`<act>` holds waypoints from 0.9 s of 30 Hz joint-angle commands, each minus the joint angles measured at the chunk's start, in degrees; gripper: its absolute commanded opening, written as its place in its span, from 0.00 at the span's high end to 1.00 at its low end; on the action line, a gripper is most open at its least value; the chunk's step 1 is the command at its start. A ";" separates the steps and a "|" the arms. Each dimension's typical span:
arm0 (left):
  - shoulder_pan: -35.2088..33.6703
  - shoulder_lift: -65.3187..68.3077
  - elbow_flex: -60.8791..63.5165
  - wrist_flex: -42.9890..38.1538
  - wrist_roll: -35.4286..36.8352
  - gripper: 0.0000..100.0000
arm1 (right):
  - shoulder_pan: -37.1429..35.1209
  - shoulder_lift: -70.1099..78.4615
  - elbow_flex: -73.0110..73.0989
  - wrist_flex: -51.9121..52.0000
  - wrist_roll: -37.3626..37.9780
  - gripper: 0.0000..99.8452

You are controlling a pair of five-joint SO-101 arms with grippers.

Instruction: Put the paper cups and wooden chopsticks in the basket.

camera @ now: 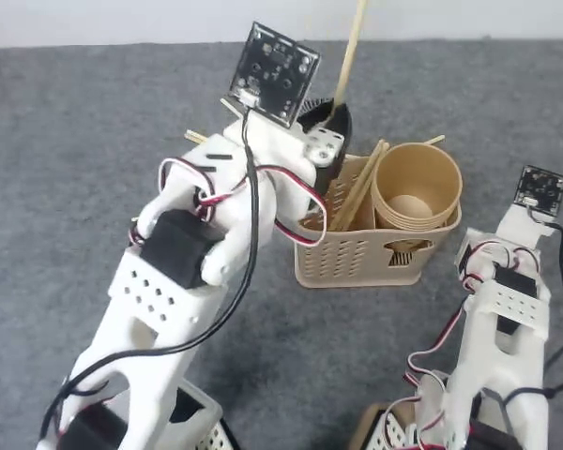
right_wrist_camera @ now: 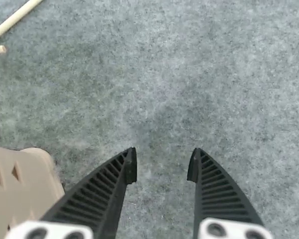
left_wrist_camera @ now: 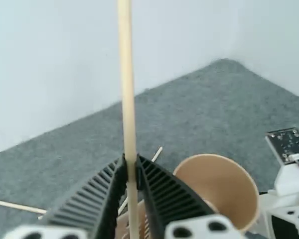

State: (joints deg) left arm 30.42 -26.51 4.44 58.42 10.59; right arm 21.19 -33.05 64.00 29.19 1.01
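Left tool (left_wrist_camera: pixel 131 162) clamps one chopstick (left_wrist_camera: pixel 125 74); one basket (camera: pixel 357 259) holds nested cups (camera: pixel 418 187).

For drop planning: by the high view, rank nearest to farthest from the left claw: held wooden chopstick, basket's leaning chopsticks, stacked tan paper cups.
1. Held wooden chopstick, clamped in the left claw.
2. Leaning wooden chopsticks, beige plastic basket's near end.
3. Stacked tan paper cups, basket's far end.

White plastic arms (camera: pixel 159 300) — black servo blocks (camera: pixel 178 246), red-white-black cables (camera: pixel 252 202), ribbed black pincer fingers (right_wrist_camera: pixel 97 196)
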 commanded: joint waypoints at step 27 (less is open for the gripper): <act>-43.34 -20.04 15.43 13.45 -30.42 0.77 | -0.57 -0.57 -0.26 -1.19 0.70 0.82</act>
State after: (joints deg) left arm 0.79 -44.18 22.37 70.73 -13.76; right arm 21.19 -33.05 64.00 29.19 1.01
